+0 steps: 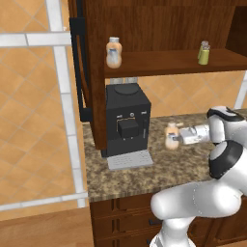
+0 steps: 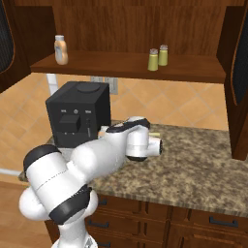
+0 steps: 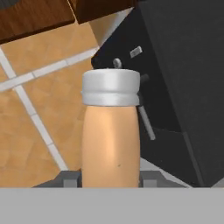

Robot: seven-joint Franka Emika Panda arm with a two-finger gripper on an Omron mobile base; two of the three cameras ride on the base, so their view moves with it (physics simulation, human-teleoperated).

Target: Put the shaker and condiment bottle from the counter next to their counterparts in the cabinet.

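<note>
Gripping the peach-orange pale-capped condiment bottle in my end effector above the speckled granite bench; two yellow-green shakers look shelved, bottle left.

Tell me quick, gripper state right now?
Gripper: jaws closed on the condiment bottle, one on each side of its body, bottle beside the coffee machine.

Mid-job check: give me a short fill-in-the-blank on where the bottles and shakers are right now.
1. The gripper is closed on the orange ____.
2. The number of shakers on the cabinet shelf is ____.
3. The held bottle is just right of the black ____ machine.
4. The other orange bottle stands on the ____.

Missing words: bottle; two; coffee; shelf
</note>
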